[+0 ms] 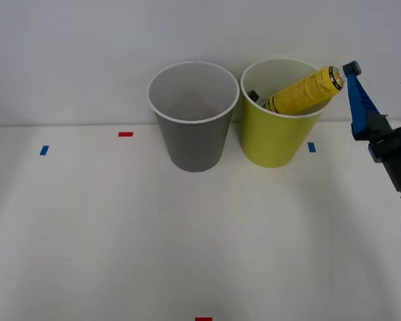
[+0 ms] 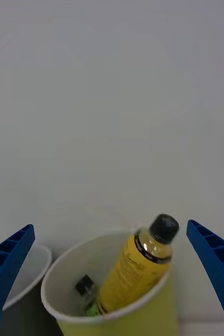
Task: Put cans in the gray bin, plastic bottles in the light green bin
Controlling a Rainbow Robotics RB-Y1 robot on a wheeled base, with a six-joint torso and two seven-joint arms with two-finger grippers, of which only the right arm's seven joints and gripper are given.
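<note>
The yellow bottle and the green bottle are sitting in the light green bin; the gray bin is standing empty near the bench's far edge. The right gripper is hanging beside the light green bin, jaws spread, gripping nothing.

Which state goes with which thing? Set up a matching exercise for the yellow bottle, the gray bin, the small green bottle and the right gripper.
Things:
1. yellow bottle
2. gray bin
3. small green bottle
4. right gripper

States:
A. holds nothing that can be seen
B. open, beside the light green bin
C. leans on the rim, cap sticking out
D. low inside the light green bin

Pairs: 1-C, 2-A, 3-D, 4-B
</note>
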